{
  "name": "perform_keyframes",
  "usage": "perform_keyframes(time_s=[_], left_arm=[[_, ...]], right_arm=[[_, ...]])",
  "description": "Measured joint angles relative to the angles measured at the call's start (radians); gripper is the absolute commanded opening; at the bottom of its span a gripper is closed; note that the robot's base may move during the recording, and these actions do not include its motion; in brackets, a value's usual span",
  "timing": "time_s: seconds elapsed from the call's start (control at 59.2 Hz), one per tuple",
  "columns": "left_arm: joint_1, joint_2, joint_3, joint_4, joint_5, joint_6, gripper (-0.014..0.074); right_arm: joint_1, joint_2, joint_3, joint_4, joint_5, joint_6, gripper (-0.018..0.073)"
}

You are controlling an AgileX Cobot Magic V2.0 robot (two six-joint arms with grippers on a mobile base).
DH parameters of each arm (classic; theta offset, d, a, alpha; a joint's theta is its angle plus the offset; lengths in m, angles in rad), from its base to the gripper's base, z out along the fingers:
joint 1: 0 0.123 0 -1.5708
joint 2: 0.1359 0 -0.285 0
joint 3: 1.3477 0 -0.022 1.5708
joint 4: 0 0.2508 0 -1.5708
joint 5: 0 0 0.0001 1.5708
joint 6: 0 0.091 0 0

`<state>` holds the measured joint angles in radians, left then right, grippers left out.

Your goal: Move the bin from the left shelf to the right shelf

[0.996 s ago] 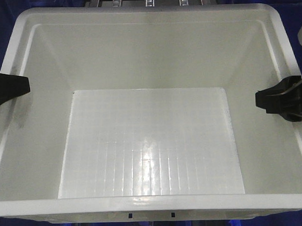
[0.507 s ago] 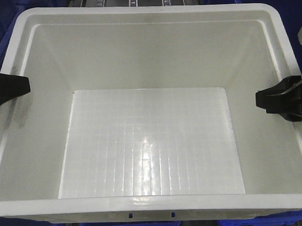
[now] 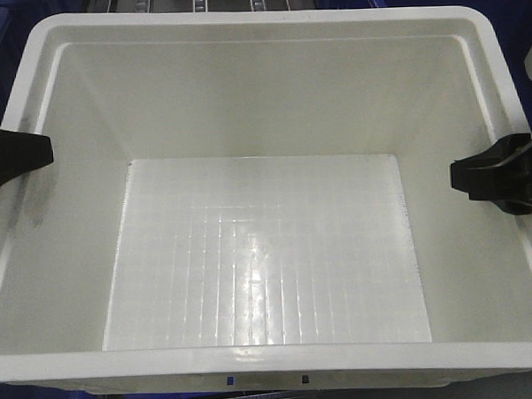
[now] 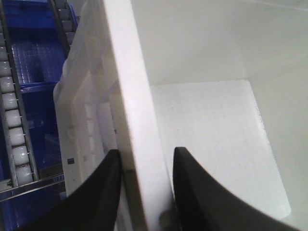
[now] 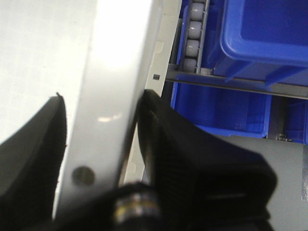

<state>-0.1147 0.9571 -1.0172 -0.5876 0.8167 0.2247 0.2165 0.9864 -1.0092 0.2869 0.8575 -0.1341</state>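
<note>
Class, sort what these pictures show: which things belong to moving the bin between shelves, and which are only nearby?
In the job:
- white bin
- left gripper, closed over the bin's left wall
- right gripper, closed over its right wall

Only nearby:
- blue crates
- roller rails

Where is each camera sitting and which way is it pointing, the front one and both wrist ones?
Front view: above the bin, aimed steeply down into it; left fingers and right fingers show at its side rims.
Left wrist view: behind the left fingers, looking along the bin's left wall; both fingers straddle the rim, roller rail and blue crates outside.
Right wrist view: behind the right fingers, looking along the right wall; fingers straddle that rim.
Shared: both wrist views show blue crates and a roller rail beside the bin.
</note>
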Motion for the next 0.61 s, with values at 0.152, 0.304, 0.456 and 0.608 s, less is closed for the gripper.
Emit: perform_keyframes(time_s=[0.152, 0.304, 0.456, 0.608], left_arm=[[0.0, 0.0, 0.0, 0.0, 0.0, 0.0, -0.0006], [0.0, 0.0, 0.0, 0.0, 0.0, 0.0, -0.0006], [0.0, 0.0, 0.0, 0.0, 0.0, 0.0, -0.0006], [0.0, 0.0, 0.0, 0.0, 0.0, 0.0, -0.0006]], right_arm=[[0.0, 0.0, 0.0, 0.0, 0.0, 0.0, -0.0004], [0.0, 0.0, 0.0, 0.0, 0.0, 0.0, -0.0004], [0.0, 0.0, 0.0, 0.0, 0.0, 0.0, -0.0004], [0.0, 0.0, 0.0, 0.0, 0.0, 0.0, -0.0004]])
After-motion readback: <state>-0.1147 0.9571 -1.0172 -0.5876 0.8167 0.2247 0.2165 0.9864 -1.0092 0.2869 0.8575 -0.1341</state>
